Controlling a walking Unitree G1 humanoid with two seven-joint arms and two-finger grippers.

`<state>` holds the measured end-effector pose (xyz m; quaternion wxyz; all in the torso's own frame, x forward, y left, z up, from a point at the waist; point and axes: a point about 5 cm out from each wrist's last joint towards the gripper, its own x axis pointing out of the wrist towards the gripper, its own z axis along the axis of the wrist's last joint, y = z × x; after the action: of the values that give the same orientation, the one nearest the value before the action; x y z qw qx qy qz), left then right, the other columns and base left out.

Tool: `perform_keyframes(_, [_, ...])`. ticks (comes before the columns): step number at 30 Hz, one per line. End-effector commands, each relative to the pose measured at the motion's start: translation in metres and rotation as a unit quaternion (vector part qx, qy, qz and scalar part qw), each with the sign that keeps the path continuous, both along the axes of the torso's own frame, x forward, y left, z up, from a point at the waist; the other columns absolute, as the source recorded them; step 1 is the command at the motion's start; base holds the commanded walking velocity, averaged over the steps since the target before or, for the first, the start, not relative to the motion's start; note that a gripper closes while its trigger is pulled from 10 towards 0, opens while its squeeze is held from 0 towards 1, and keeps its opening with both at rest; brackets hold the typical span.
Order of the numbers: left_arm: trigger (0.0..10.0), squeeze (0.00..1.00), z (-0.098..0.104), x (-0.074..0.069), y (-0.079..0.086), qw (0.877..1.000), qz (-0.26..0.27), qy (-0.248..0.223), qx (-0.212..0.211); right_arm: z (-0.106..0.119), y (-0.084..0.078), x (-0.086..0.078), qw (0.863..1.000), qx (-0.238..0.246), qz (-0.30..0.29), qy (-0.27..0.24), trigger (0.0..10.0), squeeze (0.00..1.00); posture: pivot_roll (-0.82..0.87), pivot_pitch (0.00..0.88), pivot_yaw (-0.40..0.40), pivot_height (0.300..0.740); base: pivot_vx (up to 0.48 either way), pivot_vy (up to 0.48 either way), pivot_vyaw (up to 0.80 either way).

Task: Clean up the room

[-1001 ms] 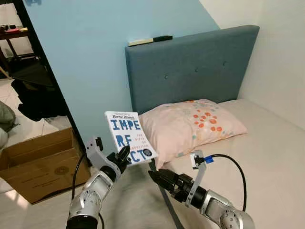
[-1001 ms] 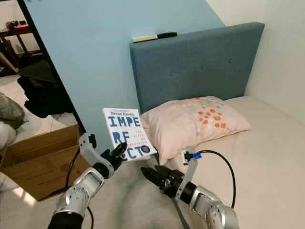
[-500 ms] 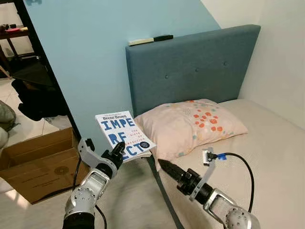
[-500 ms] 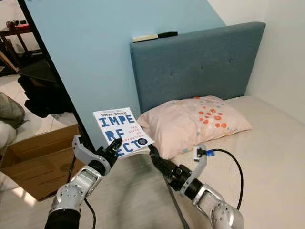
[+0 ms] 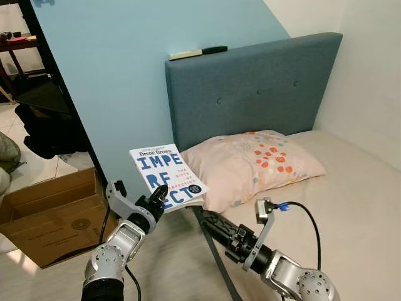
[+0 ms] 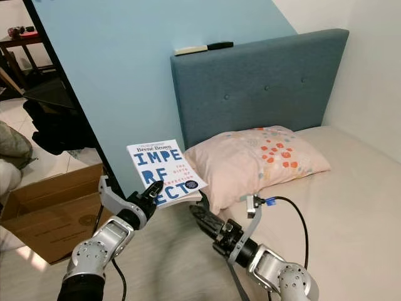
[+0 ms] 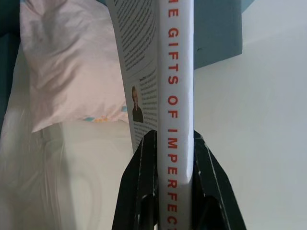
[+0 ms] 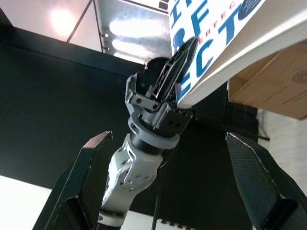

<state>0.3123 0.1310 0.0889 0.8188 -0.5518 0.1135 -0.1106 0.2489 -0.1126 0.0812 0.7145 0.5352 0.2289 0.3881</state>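
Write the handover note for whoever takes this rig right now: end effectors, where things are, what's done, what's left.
Left end effector: shut on the book, gripping it at the spine, held up beside the bed near the pillow.
Right end effector: open, empty, pointing toward the book from just below it.
Cardboard box sits on the floor to the robot's left. A marker lies on top of the headboard.
Done: book picked up.
Left: put the book away; the marker probably needs tidying too.

Silver jointed arms, black two-finger grippers (long, tapered), looping black cables
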Motion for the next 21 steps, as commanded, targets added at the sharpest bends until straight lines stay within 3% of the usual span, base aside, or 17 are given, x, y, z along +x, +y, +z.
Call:
perform_keyframes(1, [10.0,0.0,0.006,-0.001,-0.008,0.999,-0.007,-0.012,-0.031,0.002,0.002,0.002,1.0,0.008,0.002,0.009,10.0,0.0,0.06,0.008,0.075,0.74,0.0,0.0,0.0])
perform_keyframes(5, [10.0,0.0,0.009,-0.003,-0.013,0.998,-0.028,-0.012,-0.06,0.002,0.002,0.005,0.999,0.024,-0.008,0.026,10.0,0.0,0.06,0.01,0.074,0.74,0.0,0.0,0.0])
perform_keyframes(21, [10.0,0.0,0.004,-0.025,-0.04,0.984,-0.159,0.008,-0.079,0.001,-0.005,0.017,0.995,0.061,-0.051,0.067,10.0,0.0,0.06,0.013,0.077,0.74,0.0,0.0,0.0])
